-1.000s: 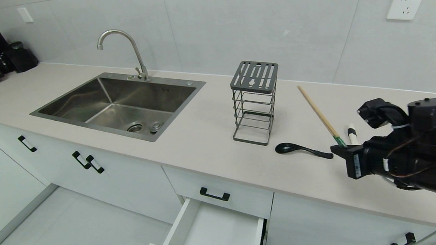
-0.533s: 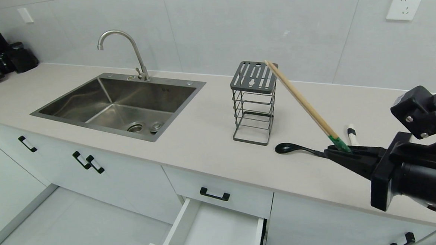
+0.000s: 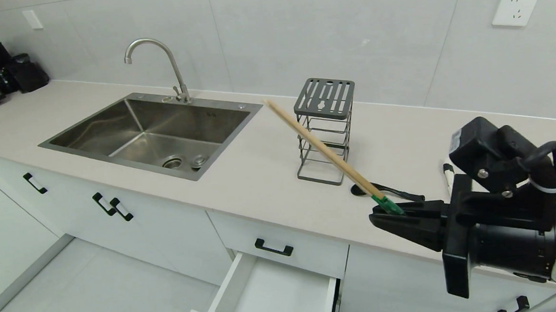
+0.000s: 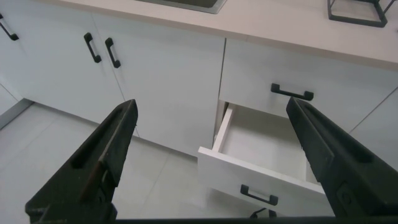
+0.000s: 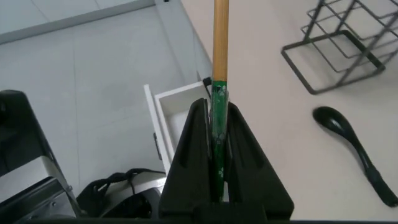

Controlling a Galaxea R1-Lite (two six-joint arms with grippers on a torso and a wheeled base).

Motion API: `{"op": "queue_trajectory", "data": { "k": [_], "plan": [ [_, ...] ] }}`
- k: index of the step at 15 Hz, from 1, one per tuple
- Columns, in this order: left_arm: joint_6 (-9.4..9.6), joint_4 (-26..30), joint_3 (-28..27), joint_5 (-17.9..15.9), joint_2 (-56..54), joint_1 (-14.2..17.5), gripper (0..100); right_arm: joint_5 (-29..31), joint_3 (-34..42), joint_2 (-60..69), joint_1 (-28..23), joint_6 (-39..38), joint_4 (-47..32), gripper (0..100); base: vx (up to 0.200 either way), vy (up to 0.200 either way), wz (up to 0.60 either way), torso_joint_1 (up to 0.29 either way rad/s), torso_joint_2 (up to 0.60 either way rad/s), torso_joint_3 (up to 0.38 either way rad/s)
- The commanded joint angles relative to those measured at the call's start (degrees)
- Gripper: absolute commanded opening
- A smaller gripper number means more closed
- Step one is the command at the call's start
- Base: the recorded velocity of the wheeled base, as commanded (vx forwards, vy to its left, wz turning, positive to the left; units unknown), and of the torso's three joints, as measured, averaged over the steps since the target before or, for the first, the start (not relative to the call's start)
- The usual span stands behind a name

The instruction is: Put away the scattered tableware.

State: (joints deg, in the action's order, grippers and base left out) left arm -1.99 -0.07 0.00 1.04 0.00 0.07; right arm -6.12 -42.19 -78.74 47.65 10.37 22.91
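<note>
Near the front of the grey wire rack (image 3: pixel 325 129), the right claw (image 3: pixel 389 212) squeezes the green end of a long wooden chopstick (image 3: pixel 325 153). A black plastic spoon (image 3: pixel 387 190) lies beside the rack. The left claw (image 4: pixel 211 121) is wide open.

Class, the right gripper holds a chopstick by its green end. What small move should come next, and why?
Probably ease the right gripper down toward the open drawer: the chopstick is clamped, clear of the counter, and the drawer lies just below.
</note>
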Motion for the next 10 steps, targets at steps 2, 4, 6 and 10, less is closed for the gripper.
{"op": "queue_trajectory", "data": {
  "k": [2,4,6,10],
  "plan": [
    [-0.03,-0.01,0.00,0.02,0.00,0.01,100,-5.66,-3.42,-8.98,0.16,4.39,-1.29,0,0.000,0.000,0.00,0.000,0.00,0.000],
    [0.05,-0.01,0.00,0.02,0.00,0.01,100,-6.98,-4.65,-11.88,0.16,4.39,-1.29,0,0.000,0.000,0.00,0.000,0.00,0.000],
    [0.05,-0.01,0.00,0.02,0.00,0.01,100,-15.59,-6.85,-16.36,0.16,5.89,-1.46,0,0.000,0.000,0.00,0.000,0.00,0.000],
    [-0.03,-0.01,0.00,0.02,0.00,0.01,100,-15.50,-7.12,-19.17,0.07,6.94,-0.76,0,0.000,0.000,0.00,0.000,0.00,0.000]
  ]
}}
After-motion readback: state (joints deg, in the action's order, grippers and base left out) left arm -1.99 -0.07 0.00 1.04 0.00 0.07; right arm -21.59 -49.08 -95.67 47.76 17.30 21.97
